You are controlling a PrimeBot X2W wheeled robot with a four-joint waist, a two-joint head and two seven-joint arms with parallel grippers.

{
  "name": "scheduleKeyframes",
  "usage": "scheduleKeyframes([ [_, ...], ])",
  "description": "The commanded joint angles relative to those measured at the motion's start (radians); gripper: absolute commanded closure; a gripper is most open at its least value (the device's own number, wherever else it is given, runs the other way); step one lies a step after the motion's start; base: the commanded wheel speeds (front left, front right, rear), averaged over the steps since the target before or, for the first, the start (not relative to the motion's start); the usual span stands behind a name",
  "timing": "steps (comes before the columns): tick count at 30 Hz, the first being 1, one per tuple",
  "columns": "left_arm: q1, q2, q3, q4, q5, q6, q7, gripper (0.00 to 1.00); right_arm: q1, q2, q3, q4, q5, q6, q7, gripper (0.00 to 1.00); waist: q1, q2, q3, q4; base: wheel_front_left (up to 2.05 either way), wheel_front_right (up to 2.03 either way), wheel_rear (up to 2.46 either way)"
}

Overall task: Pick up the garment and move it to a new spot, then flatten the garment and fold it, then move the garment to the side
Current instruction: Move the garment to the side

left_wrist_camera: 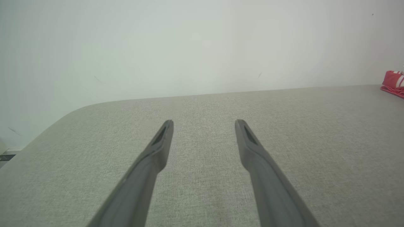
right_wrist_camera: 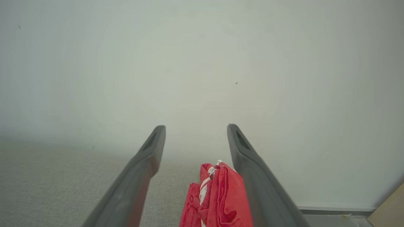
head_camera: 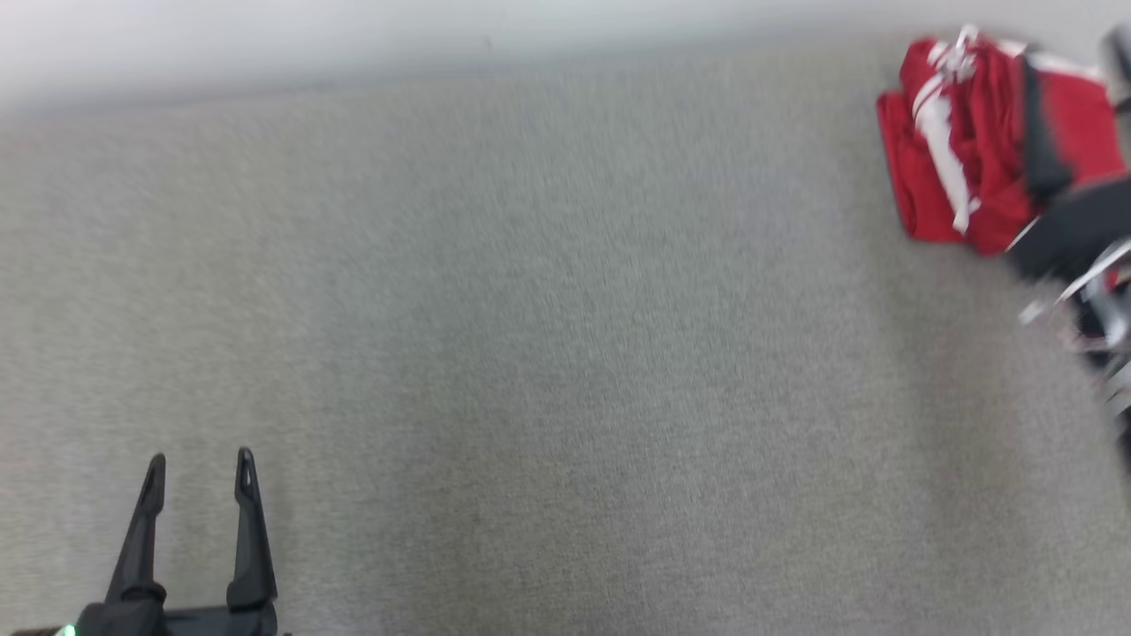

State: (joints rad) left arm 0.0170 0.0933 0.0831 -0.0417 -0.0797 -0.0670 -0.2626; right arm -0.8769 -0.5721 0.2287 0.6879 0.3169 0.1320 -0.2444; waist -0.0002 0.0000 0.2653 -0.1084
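The red garment (head_camera: 972,150) with white stripes lies bunched up at the far right of the grey cloth top (head_camera: 530,309), close to the white wall (left_wrist_camera: 189,47). The right gripper (right_wrist_camera: 195,127) is over it with its two fingers wide apart, and red cloth shows between them (the head view is blurry there). The left gripper (head_camera: 201,458) is wide too and holds nothing, well apart from the garment at the near left.

Grey fabric surface (head_camera: 530,353), plain pale wall (left_wrist_camera: 189,47)
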Motion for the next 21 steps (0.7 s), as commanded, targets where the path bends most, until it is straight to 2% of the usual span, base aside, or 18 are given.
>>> scheduleKeyframes([
  [1,0.021,-0.005,0.005,0.006,-0.004,0.002,-0.003,0.00,0.045,0.026,-0.016,-0.016,-0.003,-0.003,-0.006,0.00,0.0002,0.0000,-0.099,0.032,0.00,0.00,0.00],
  [14,0.069,-0.023,0.004,0.027,0.000,0.004,-0.003,0.00,0.354,0.185,-0.096,-0.200,-0.042,-0.003,-0.009,0.00,0.0002,0.0000,-0.186,0.041,0.00,0.00,0.00],
  [21,0.072,-0.030,-0.008,0.046,-0.003,-0.001,-0.003,0.00,0.517,0.269,-0.158,-0.284,-0.011,-0.003,-0.008,0.00,0.0002,0.0000,-0.207,0.047,0.00,0.00,0.00],
])
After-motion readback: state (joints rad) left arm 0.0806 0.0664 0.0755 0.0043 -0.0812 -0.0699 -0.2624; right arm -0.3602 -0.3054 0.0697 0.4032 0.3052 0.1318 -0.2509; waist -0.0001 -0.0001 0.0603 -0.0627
